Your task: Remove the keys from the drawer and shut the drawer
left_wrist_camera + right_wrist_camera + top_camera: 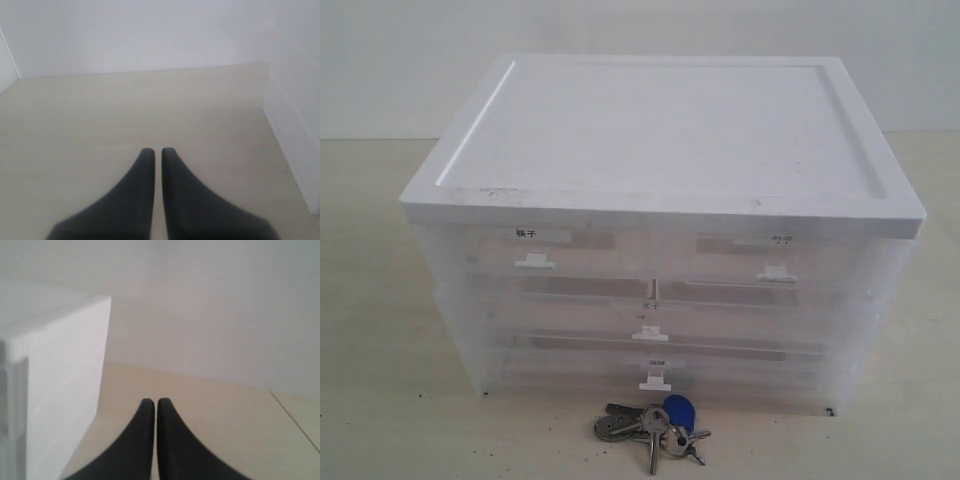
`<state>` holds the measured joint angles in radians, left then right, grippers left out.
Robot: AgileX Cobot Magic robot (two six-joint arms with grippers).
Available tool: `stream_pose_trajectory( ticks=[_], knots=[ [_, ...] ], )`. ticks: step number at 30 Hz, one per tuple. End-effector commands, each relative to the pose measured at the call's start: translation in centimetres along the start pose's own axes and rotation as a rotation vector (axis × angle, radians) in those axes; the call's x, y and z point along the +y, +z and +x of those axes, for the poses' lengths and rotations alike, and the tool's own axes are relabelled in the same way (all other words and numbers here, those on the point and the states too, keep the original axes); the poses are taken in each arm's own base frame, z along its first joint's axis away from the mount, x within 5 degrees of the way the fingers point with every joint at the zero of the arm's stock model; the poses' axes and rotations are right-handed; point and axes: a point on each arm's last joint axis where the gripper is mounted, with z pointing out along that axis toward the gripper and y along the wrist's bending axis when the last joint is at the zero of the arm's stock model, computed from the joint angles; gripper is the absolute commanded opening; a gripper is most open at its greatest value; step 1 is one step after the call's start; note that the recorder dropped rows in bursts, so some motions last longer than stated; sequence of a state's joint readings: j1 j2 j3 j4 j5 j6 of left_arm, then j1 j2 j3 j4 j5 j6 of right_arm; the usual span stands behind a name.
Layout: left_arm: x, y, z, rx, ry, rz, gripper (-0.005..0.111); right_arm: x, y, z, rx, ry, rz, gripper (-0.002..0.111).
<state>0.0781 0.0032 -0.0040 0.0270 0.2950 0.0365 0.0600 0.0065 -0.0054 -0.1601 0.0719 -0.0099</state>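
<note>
The keys (652,430), silver on a ring with a round blue fob (679,410), lie on the table just in front of the cabinet. The lowest full-width drawer (656,377) sits flush in the cabinet, its small white handle facing me. Neither arm shows in the exterior view. In the left wrist view my left gripper (157,150) is shut over bare tabletop, with the cabinet's side (295,145) off to one side. In the right wrist view my right gripper (152,401) is shut and empty, beside the cabinet's other side (55,390).
The white-topped cabinet (665,135) holds two half-width drawers (535,250) on top and another full-width drawer (650,330) under them, all pushed in. A pale wall stands behind the beige table (380,420).
</note>
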Motion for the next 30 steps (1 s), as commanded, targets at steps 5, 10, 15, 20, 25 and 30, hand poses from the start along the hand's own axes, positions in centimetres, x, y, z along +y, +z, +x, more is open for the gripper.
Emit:
stream_pose_trajectory(
  ticks=[5,10,15,20,25,30],
  knots=[
    [-0.02,0.02,0.09,-0.001,-0.006,0.001,0.004,0.09,-0.31,2.38,0.247,-0.024,-0.010,0.000],
    [-0.02,0.02,0.09,-0.001,-0.006,0.001,0.004,0.09,-0.32,2.39,0.249,0.000,-0.007,0.000],
    [-0.02,0.02,0.09,-0.001,-0.006,0.001,0.004,0.09,-0.33,2.44,0.255,0.028,-0.003,0.000],
    [-0.02,0.02,0.09,-0.001,-0.006,0.001,0.004,0.10,-0.34,2.48,0.259,0.071,0.002,0.000],
    [-0.02,0.02,0.09,-0.001,-0.006,0.001,0.004,0.10,-0.34,2.48,0.259,0.107,0.006,0.000],
    [-0.02,0.02,0.09,-0.001,-0.006,0.001,0.004,0.10,-0.34,2.50,0.261,0.109,0.007,0.000]
  ],
)
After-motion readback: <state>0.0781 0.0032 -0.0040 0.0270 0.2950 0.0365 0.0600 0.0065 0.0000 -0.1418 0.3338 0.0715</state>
